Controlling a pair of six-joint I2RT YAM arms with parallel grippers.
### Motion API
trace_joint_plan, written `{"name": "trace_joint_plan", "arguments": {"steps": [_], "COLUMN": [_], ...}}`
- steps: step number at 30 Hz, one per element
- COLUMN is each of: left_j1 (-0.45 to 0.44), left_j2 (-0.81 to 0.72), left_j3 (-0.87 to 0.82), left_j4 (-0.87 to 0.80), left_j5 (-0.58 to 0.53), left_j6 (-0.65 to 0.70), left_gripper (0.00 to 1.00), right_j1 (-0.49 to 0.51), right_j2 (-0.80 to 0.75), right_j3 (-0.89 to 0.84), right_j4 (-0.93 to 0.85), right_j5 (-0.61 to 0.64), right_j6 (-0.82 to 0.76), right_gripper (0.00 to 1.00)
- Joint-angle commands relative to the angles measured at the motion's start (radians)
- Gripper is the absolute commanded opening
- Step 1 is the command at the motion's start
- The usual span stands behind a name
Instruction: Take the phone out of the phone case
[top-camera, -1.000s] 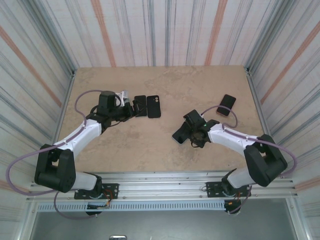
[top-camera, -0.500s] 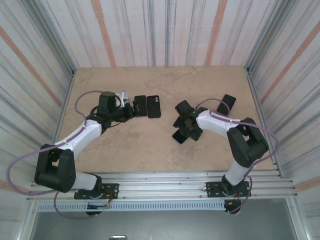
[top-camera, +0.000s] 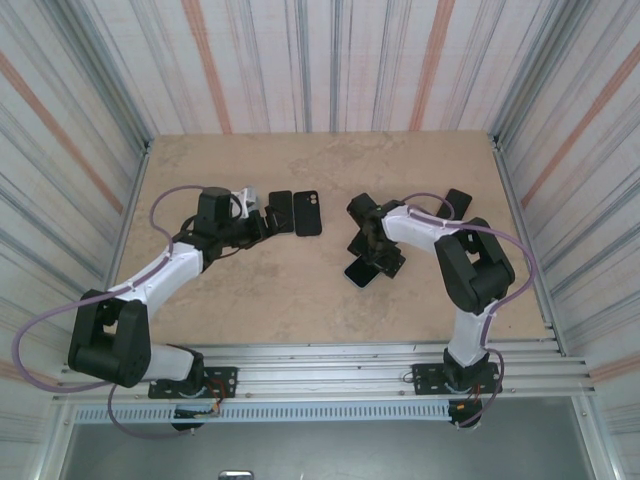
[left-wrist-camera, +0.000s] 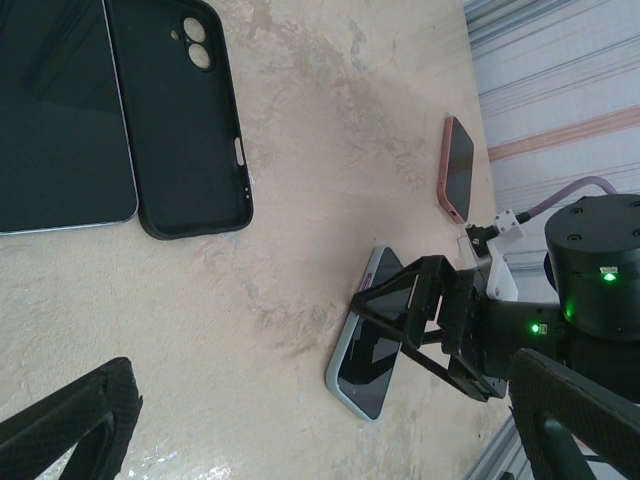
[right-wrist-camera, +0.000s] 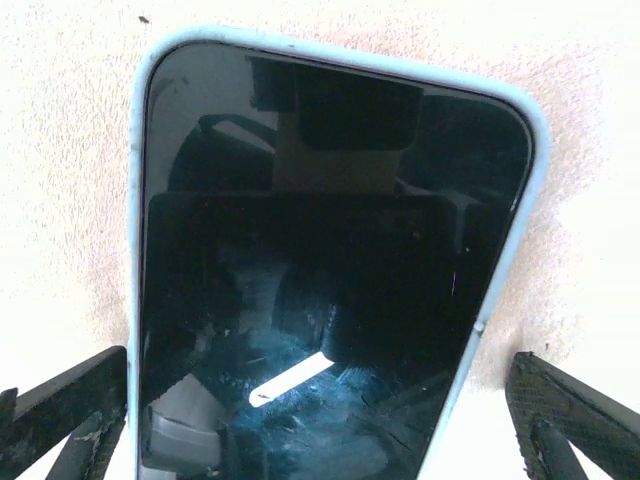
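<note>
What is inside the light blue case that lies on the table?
A phone fills the light blue case, with its dark screen facing up. Only the rim of the case shows around it; the case's inner floor and the phone's back are covered.

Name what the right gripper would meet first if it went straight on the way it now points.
The phone in the light blue case, lying screen-up on the table. The open right gripper points down at it, jaws either side; the gap left is unclear.
</note>
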Motion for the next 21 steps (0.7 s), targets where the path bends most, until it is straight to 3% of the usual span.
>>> {"name": "trace_joint_plan", "arguments": {"steps": [1, 12, 21], "left_j1": [-0.01, -0.012, -0.026], "left_j2": [-0.023, 0.002, 0.017], "left_j3": [-0.011, -0.012, -0.006], "left_j4": [0.007, 0.035, 0.032], "left_j5": [0.001, 0.009, 0.001], "left_j6": [0.015, -0.008, -0.009], "left_gripper": [0.99, 0.99, 0.98], "right_j1": [-0.022, -0.072, -0.068], "right_j2": [0.02, 0.057, 0.057], "right_j3": [0.011, 0.001, -0.036], "right_j4": [-0.044, -0.005, 0.059], "right_j5": [-0.012, -0.04, -0.091], "right_j6": [0.014, -0.006, 0.008], "right_gripper": [0.94, 0.9, 0.74]}}
